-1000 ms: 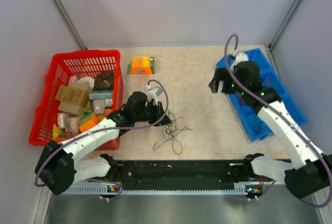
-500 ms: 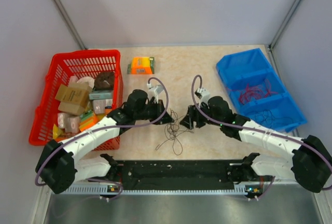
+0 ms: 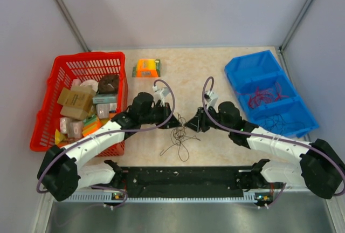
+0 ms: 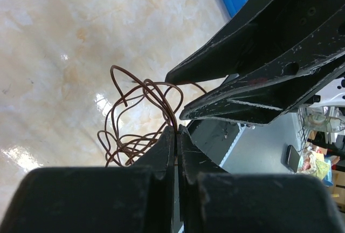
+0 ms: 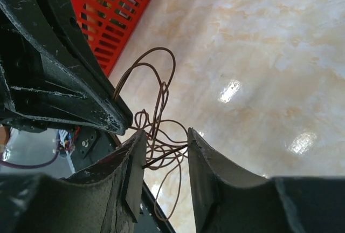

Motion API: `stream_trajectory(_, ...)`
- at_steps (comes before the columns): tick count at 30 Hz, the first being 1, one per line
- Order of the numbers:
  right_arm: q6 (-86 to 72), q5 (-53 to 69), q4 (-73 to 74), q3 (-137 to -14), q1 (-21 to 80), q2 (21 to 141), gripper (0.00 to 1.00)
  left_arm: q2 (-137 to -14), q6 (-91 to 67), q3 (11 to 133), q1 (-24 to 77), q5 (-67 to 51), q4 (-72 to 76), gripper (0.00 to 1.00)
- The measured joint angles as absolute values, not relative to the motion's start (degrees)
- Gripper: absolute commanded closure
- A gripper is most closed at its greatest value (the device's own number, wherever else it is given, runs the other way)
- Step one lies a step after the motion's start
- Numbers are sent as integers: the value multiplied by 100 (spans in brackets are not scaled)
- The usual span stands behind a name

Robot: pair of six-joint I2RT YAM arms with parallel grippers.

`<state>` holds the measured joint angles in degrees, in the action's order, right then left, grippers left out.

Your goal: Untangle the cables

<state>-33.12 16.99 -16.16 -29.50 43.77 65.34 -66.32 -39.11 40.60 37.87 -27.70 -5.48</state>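
The cables [image 3: 179,135] are a small wiry bundle of thin brown wires on the marble table between the two arms. My left gripper [image 3: 173,123] is shut on strands at the bundle's top; the left wrist view shows its jaws pinched together on brown wires [image 4: 145,109]. My right gripper [image 3: 188,124] is open right beside it, jaws apart around several strands [image 5: 161,136], with a dark wire crossing the gap. The right gripper's fingers [image 4: 253,76] fill the upper right of the left wrist view. More thin red and dark wires [image 3: 264,95] lie in the blue bin.
A red basket [image 3: 54,103] full of small boxes stands at the left. A blue divided bin [image 3: 245,66] stands at the right. An orange and green box [image 3: 147,67] lies at the back. A black rail [image 3: 183,176] runs along the near edge.
My right arm swung from the blue bin to the table's middle and now has its open jaws around the bundle next to the left gripper. The left arm has barely moved.
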Motion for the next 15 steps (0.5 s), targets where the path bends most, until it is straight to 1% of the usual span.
stream_trajectory(3,-3363,1730,-1660,-2950,4377,6593,47,-6692,-3911,4117,3787,-2773,-545,100)
stream_trajectory(5,-3393,1732,-1660,-2950,4377,6595,45,-6709,-3911,4128,3787,-2770,-534,100)
stream_trajectory(9,-3426,1730,-1616,-2950,4377,6593,47,-6709,-3911,4128,3787,-2770,-521,100)
stream_trajectory(12,-3465,1638,-1564,-2950,4377,6569,60,-6711,-3911,4128,3787,-2770,-515,100)
stream_trajectory(14,-3503,1516,-1553,-2956,4377,6543,59,-6713,-3913,4128,3787,-2773,-513,100)
stream_trajectory(15,-3518,1441,-1500,-2982,4377,6536,56,-6713,-3913,4128,3787,-2773,-513,100)
